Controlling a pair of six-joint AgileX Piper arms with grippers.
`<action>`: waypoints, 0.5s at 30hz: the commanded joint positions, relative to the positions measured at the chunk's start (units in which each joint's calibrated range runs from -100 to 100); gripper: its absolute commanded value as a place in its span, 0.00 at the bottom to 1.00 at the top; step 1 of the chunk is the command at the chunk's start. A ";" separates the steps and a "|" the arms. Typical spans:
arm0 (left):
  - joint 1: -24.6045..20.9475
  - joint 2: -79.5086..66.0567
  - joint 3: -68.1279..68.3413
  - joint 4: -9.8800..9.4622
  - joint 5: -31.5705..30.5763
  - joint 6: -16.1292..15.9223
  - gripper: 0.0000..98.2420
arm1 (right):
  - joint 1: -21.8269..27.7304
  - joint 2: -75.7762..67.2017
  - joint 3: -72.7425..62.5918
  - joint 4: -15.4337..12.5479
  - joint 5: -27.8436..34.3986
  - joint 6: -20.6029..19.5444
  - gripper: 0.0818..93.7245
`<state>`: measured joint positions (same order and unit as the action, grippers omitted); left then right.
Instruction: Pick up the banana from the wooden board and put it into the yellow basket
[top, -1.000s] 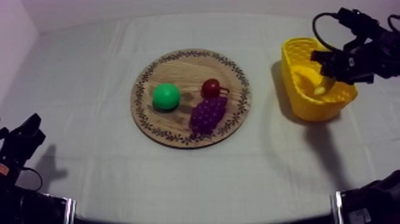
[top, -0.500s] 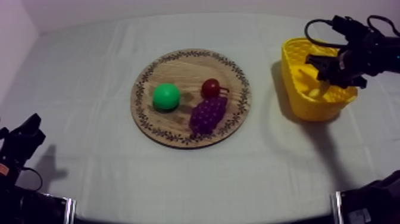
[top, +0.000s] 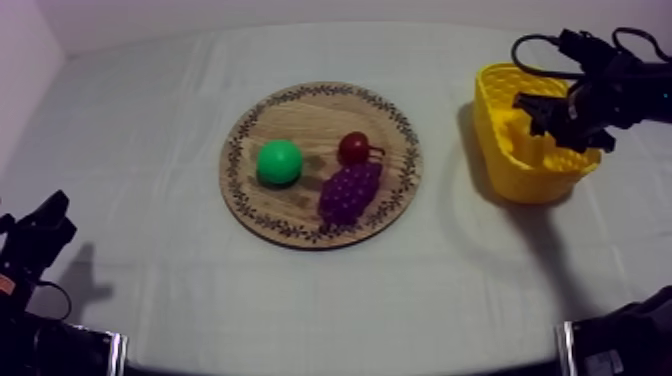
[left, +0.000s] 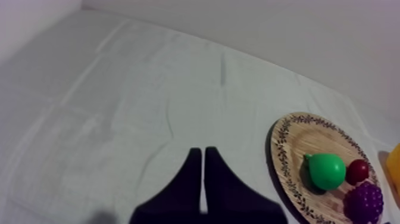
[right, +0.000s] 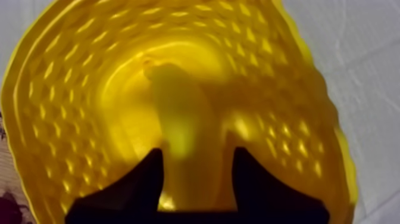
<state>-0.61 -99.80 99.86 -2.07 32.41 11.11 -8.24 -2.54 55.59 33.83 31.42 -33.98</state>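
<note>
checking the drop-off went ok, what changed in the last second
The right gripper moved a little leftward over the yellow basket and opened wider, letting go of the banana inside. The wooden board, pear, small red fruit, grapes and left gripper stayed put.

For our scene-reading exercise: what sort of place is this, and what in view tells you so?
Probably a robot test bench, not a kitchen: a cloth-covered table, toy fruit on a wooden board, and a black tool over a banana in a yellow basket.
</note>
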 joint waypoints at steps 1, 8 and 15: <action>0.00 -0.03 0.03 -0.01 0.00 0.00 0.00 | -0.02 -0.04 -0.14 -0.40 0.01 0.49 0.38; 0.00 -0.03 0.03 -0.01 0.00 0.00 0.00 | 0.03 -0.31 -1.75 -3.54 -0.56 4.72 0.10; 0.00 -0.03 0.03 -0.01 0.00 0.00 0.00 | 0.62 -2.08 -5.96 -7.35 0.02 9.98 0.01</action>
<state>-0.61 -99.80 99.86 -2.07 32.41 11.11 -7.69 -4.23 50.55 26.99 31.57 -25.68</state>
